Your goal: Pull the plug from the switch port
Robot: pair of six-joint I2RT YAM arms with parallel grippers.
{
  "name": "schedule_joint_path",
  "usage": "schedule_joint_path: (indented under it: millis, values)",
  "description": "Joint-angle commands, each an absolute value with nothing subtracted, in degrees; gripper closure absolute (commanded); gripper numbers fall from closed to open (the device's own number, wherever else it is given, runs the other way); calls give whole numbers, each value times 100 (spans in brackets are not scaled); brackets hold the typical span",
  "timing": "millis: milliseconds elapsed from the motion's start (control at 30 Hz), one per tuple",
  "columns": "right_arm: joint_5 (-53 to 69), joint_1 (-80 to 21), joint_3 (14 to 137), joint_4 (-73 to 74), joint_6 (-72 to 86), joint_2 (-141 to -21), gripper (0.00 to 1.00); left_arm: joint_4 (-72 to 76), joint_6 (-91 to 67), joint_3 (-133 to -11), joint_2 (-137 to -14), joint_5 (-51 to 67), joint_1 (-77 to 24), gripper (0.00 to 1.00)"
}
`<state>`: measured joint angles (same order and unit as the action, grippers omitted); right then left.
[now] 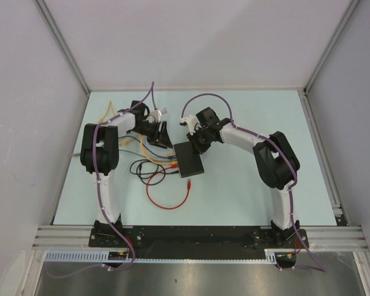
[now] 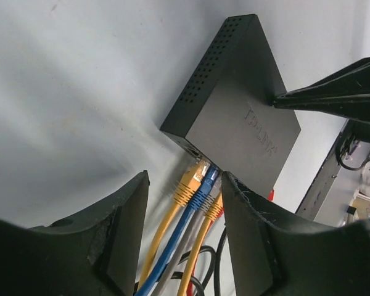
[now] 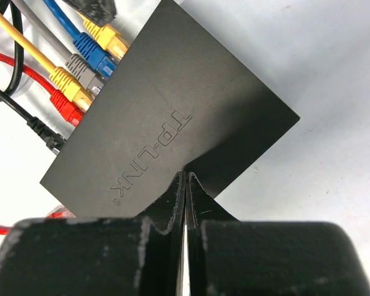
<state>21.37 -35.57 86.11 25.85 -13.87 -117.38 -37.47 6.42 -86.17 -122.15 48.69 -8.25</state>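
Note:
The flat black switch box (image 1: pixel 190 160) lies mid-table. Its port edge (image 2: pixel 191 150) holds a row of plugs: yellow (image 2: pixel 190 183), blue (image 2: pixel 205 187), grey (image 3: pixel 83 68), a second yellow (image 2: pixel 214 208), red (image 3: pixel 65 106) and black (image 3: pixel 44 134). My left gripper (image 2: pixel 185 179) is open, its fingers either side of the cables just short of the plugs; in the top view it (image 1: pixel 162 137) sits left of the box. My right gripper (image 3: pixel 186 175) is shut, its tips resting on the box's top (image 3: pixel 172 117) near the edge opposite the ports.
Yellow, blue, black and red cables (image 1: pixel 149 161) trail left from the switch. A red cable loop (image 1: pixel 166 200) lies in front of it, with a loose red end (image 1: pixel 189 182). More yellow cable (image 1: pixel 108 111) lies at the back left. Grey walls enclose the table.

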Motion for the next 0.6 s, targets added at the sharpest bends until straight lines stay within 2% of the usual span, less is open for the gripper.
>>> schedule_joint_path:
  millis: [0, 233, 567]
  values:
    - [1969, -3656, 8473, 2865, -1494, -11645, 100, -3840, 1045, -9070, -12392, 4905, -914, 44]
    - [1934, -3683, 8473, 2874, -1494, -11646, 100, -4675, 1547, -9685, -12867, 5123, -914, 48]
    - [1934, -3683, 8481, 2821, -1494, -11681, 100, -4957, 1722, -9492, -12999, 5510, -923, 51]
